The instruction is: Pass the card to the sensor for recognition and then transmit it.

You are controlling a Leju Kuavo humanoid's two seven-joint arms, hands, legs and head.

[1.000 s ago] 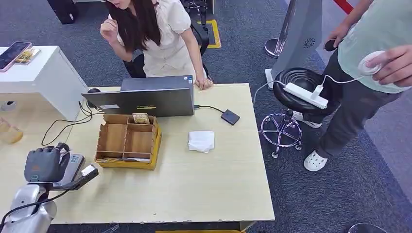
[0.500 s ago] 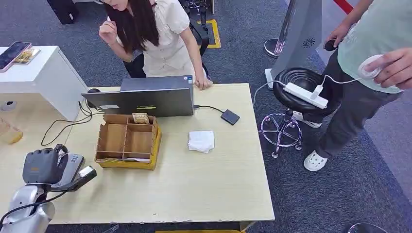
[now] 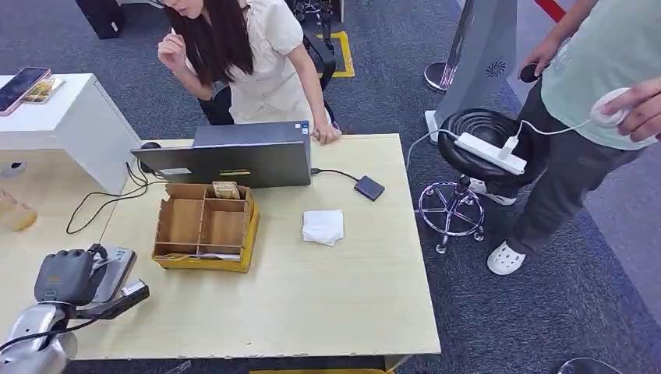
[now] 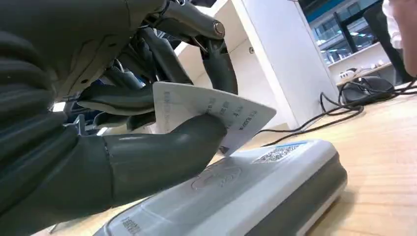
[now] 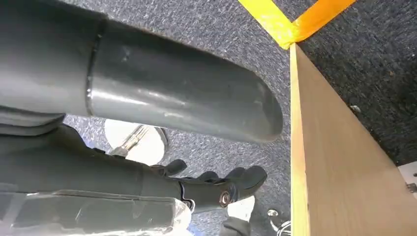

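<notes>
In the left wrist view my left hand [image 4: 123, 147] pinches a white printed card [image 4: 211, 110] between thumb and fingers. The card hangs tilted just above the top face of the grey sensor [image 4: 246, 191]; whether they touch I cannot tell. From the head view, my left hand [image 3: 66, 276] sits over the sensor [image 3: 118, 263] at the table's near left corner. My right hand [image 5: 123, 172] hangs beside the table's edge [image 5: 314, 147], thumb and fingers apart, holding nothing.
A wooden compartment box [image 3: 204, 226] stands to the right of the sensor, with a laptop [image 3: 234, 160] behind it. A white tissue [image 3: 323, 226] and a small black box [image 3: 369, 188] lie mid-table. One person [image 3: 257, 62] leans over the far edge; another [image 3: 592, 101] stands right by a stool [image 3: 483, 140].
My left hand has come down and slightly towards me with the card, closer over the sensor. The person on the right has shifted a hand to the right.
</notes>
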